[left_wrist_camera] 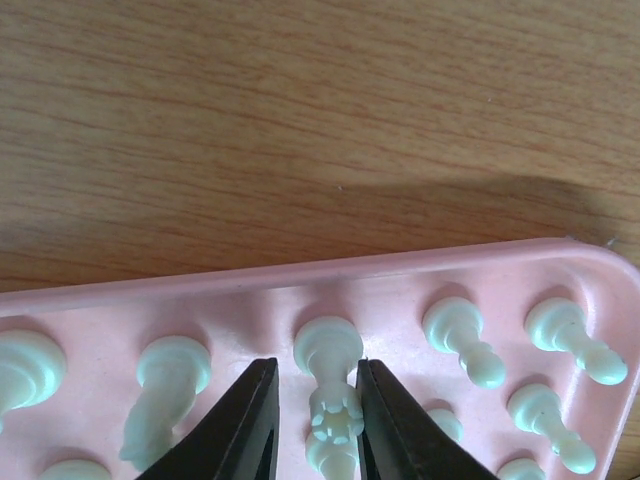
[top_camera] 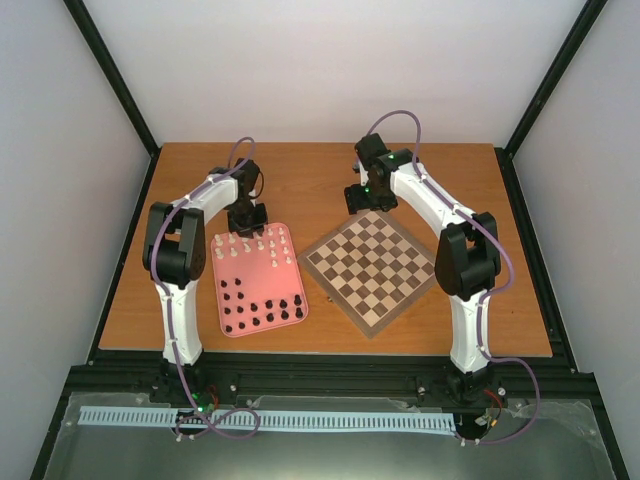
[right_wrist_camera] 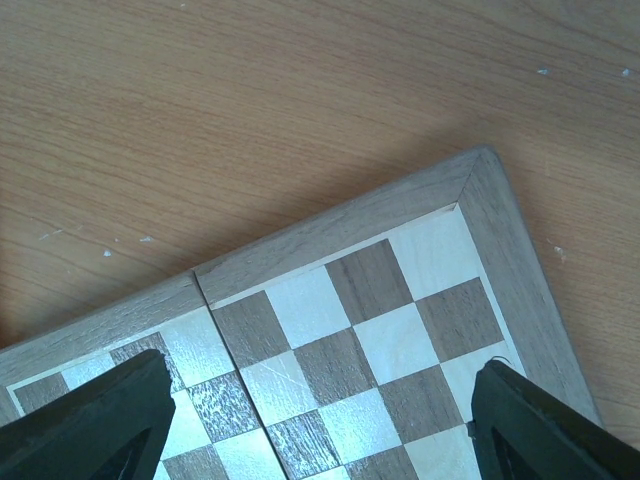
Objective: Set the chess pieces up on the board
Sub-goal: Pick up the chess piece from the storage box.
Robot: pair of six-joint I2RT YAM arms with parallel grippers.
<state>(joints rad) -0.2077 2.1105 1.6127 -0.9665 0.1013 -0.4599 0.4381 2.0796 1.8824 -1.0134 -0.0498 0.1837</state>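
Note:
The wooden board (top_camera: 372, 268) lies turned like a diamond at centre right, with no pieces on it. The chess pieces stand in a pink tray (top_camera: 222, 305): cream-white ones (top_camera: 252, 246) in the far rows, black ones (top_camera: 262, 310) in the near rows. My left gripper (top_camera: 246, 214) is over the tray's far edge. In the left wrist view it (left_wrist_camera: 313, 365) is open, with its fingers on either side of a white crowned piece (left_wrist_camera: 334, 405); the right finger touches the piece and the left finger stands apart. My right gripper (top_camera: 362, 198) is open wide and empty over the board's far corner (right_wrist_camera: 470, 190).
More white pieces (left_wrist_camera: 463, 338) stand close on both sides of the straddled one, inside the tray rim (left_wrist_camera: 300, 278). Bare wooden table (top_camera: 300, 175) lies beyond the tray and board. Black frame posts and white walls enclose the table.

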